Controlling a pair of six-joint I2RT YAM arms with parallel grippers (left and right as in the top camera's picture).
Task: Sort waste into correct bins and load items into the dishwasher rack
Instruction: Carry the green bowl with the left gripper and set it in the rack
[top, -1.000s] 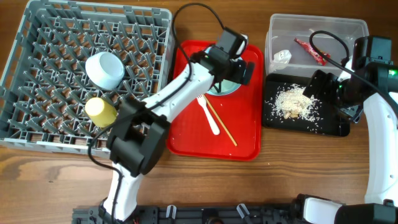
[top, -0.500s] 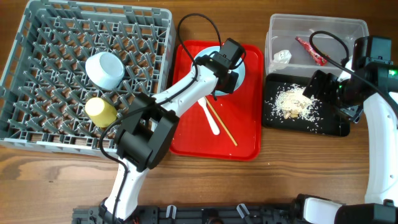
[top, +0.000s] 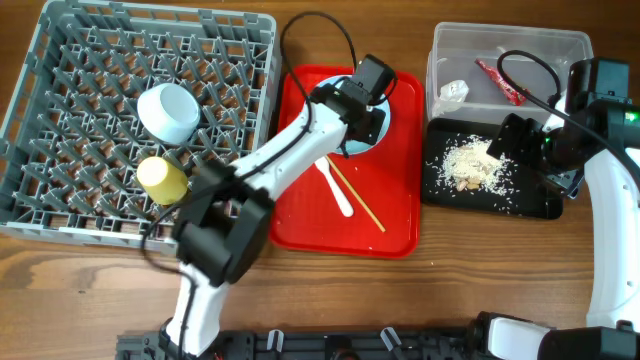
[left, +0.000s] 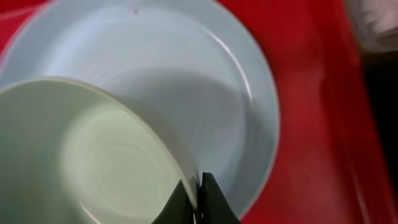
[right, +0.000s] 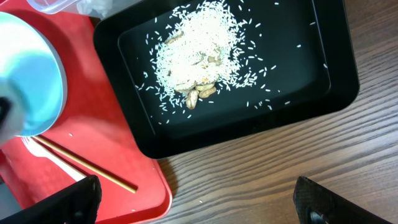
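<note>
My left gripper (top: 362, 106) (left: 199, 186) is shut on the rim of a pale mint bowl (left: 93, 155). The bowl hangs tilted over the round blue-white plate (left: 211, 81) (top: 386, 118) on the red serving tray (top: 400, 225). A white fork (top: 336, 188) and a wooden chopstick (top: 357, 200) lie on that tray. In the grey dishwasher rack (top: 60, 205) sit another mint bowl (top: 168, 111) and a yellow cup (top: 162, 177). The clear tub (top: 520, 45) holds a red wrapper (top: 500, 82) and a white tissue (top: 454, 91). Rice crumbs (top: 470, 165) (right: 199, 56) lie in the black tray (top: 535, 200). My right gripper (top: 512, 138) (right: 199, 205) is open and holds nothing.
The rack fills the table's left side, with the red tray beside it in the middle. The tub and black tray stand at the right, close together. Bare wood table (right: 280, 168) shows in front of the black tray. Cables loop above the red tray and over the tub.
My left gripper has come down over the plate and closed on the mint bowl's rim. The right arm has not moved.
</note>
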